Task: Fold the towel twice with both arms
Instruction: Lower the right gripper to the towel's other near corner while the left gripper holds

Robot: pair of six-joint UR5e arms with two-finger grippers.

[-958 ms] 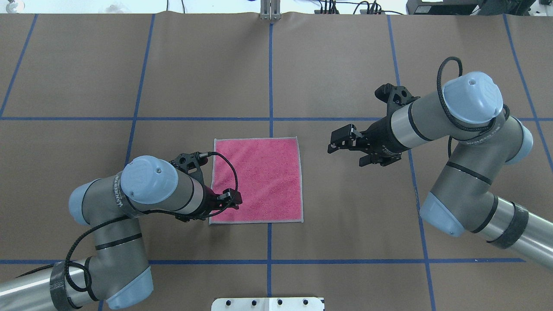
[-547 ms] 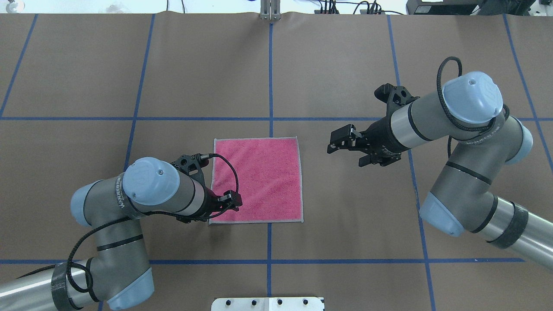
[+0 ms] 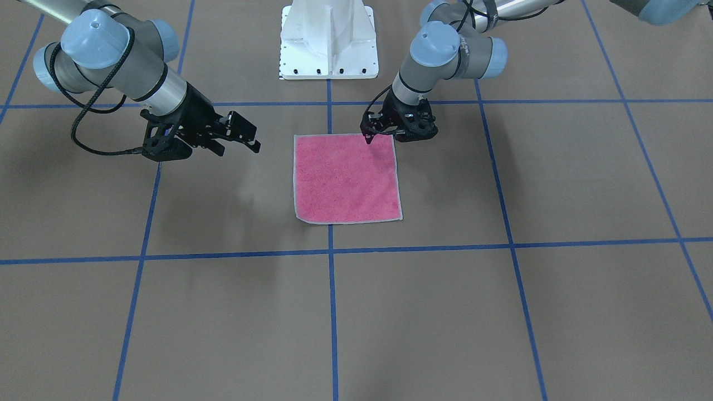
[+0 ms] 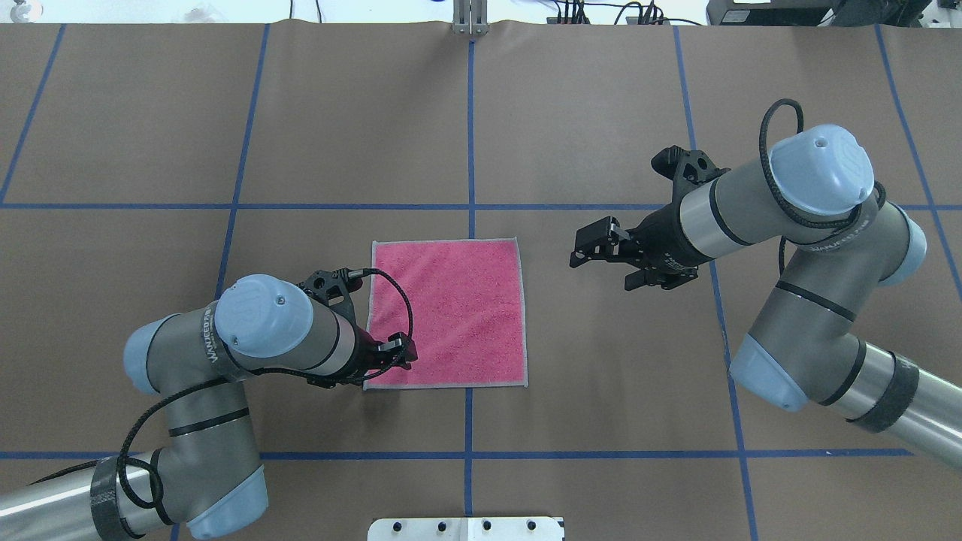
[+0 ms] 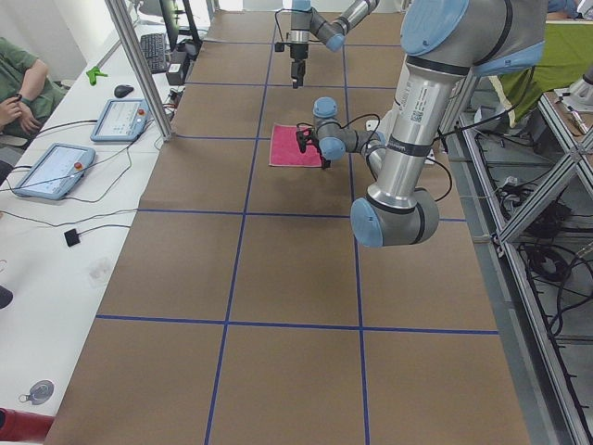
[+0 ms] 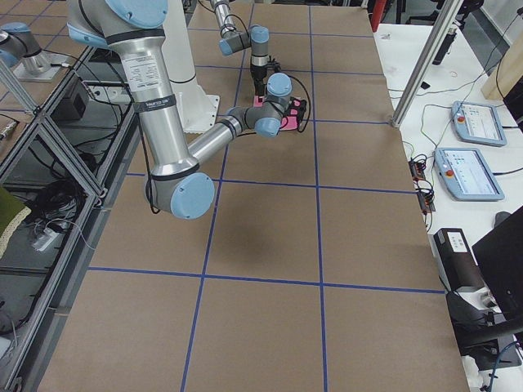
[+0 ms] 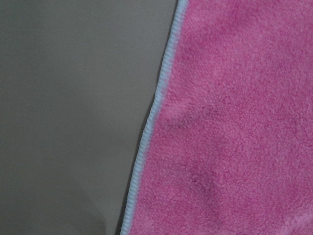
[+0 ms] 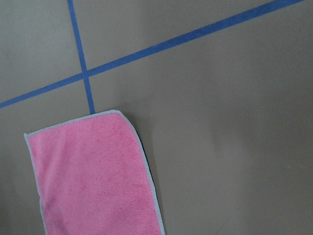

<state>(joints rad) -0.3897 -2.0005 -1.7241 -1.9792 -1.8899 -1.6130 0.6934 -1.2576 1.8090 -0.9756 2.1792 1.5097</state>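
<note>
The pink towel (image 4: 458, 308) lies flat and unfolded on the brown table, with its light grey edging showing all round (image 3: 348, 178). My left gripper (image 4: 402, 353) sits low over the towel's corner nearest the robot on its left side (image 3: 370, 135). It looks open, its fingertips right at the cloth. The left wrist view is half filled by the towel (image 7: 234, 122) and its stitched edge. My right gripper (image 4: 601, 267) hovers open to the right of the towel, a gap away from it (image 3: 253, 139). The right wrist view catches two towel (image 8: 93, 181) corners.
Blue tape lines (image 4: 470, 135) divide the table into squares. The white pedestal base (image 3: 328, 39) stands at the robot's edge of the table. At the far side, tablets (image 5: 116, 119), cables and a seated person's arm (image 5: 23, 79) show beside an aluminium post (image 5: 139, 65).
The left arm has started closing its gripper at the towel's near corner. The right arm and the towel have not moved.
</note>
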